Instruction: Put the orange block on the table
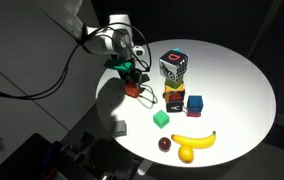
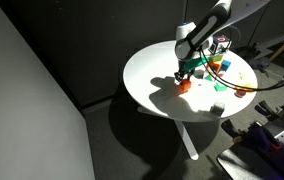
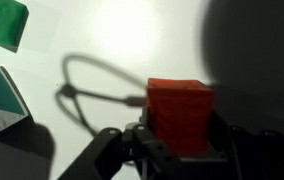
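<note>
The orange block (image 3: 179, 115) is a plain orange-red cube held between my gripper's (image 3: 180, 135) fingers in the wrist view. In both exterior views the block (image 1: 133, 88) (image 2: 183, 85) sits above the white round table (image 1: 232, 75) (image 2: 152, 75), near its edge. My gripper (image 1: 130, 72) (image 2: 186, 68) points straight down over it and is shut on it. Whether the block touches the tabletop I cannot tell.
A black-and-white patterned cube (image 1: 173, 66) tops a stack of blocks (image 1: 174, 97). A blue cube (image 1: 194, 103), a green cube (image 1: 161, 119), a banana (image 1: 193, 140) and a dark ball (image 1: 165, 144) lie nearby. A green cube (image 3: 4, 22) and a teal-white block (image 3: 0, 100) show in the wrist view.
</note>
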Tool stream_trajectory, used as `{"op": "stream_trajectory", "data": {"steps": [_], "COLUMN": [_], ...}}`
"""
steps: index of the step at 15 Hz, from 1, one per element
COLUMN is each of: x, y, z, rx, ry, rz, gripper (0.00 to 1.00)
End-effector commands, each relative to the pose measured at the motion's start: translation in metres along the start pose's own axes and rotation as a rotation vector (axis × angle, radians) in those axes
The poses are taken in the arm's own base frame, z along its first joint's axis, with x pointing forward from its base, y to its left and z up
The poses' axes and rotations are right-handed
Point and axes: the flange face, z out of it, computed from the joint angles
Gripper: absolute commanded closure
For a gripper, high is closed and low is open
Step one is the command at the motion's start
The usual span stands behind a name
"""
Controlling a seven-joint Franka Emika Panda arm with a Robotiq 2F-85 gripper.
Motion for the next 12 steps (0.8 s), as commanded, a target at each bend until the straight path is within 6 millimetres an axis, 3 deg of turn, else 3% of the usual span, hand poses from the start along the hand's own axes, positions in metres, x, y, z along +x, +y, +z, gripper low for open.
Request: {"op": "stream_trajectory", "data": {"steps": [1, 7, 8, 9, 12], "x": [0.009, 0.014, 0.014, 0.015, 0.015], "y": [-0.003, -0.005, -0.006, -0.005, -0.005], "z": [0.006, 0.014, 0.015, 0.015, 0.016], "rx": [-0.027, -0.062, -0.064, -0.067, -0.066], "ry": [-0.005, -0.002, -0.003, -0.003, -0.006], "rz": [-0.101, -0.239, -0.25, -0.261, -0.273], "gripper": [0.71, 0.71, 0.31, 0.2, 0.01]}}
